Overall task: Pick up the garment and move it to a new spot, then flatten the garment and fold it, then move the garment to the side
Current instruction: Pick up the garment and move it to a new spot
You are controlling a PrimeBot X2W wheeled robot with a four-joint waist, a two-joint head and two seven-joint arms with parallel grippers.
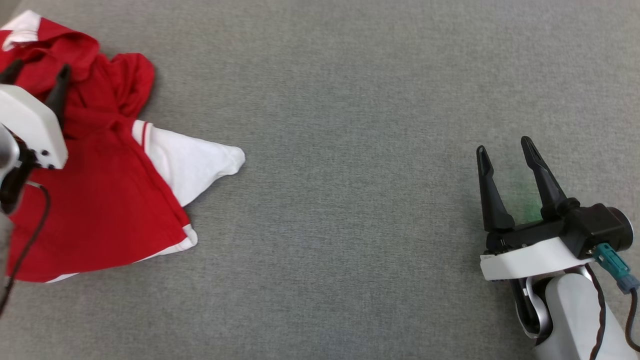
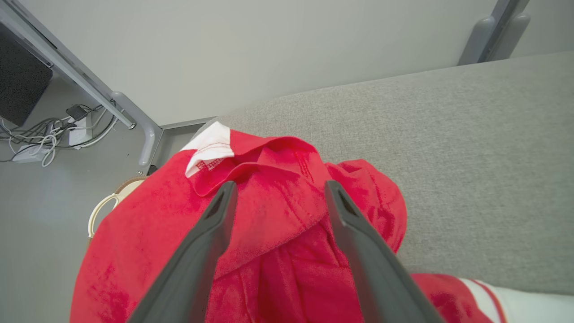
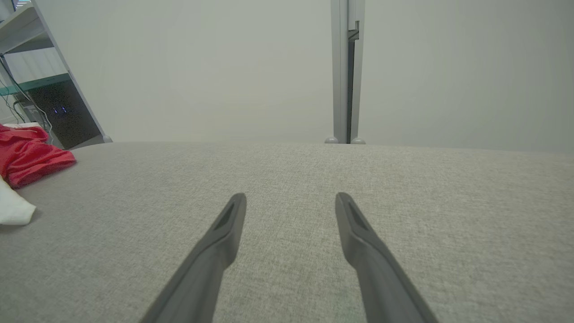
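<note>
Jaws are apart on both: left gripper point(image 1: 40, 67) over the garment point(image 1: 100, 200) at 9 o'clock, right gripper point(image 1: 503, 145) at 4. A shallow pinch may let it slide off the table point(image 1: 350, 150) edge.

A grey, cloth-covered surface point(image 1: 350, 150) with a fine woven texture carried everything. One garment point(image 1: 100, 210) lay directly on it, red with white trim, bunched and creased at the surface's left side, near the far left corner. A white flap point(image 1: 195, 162) of the garment spread flat on the cloth and pointed toward the middle. Whether the garment hung over the left edge could not be told.
</note>
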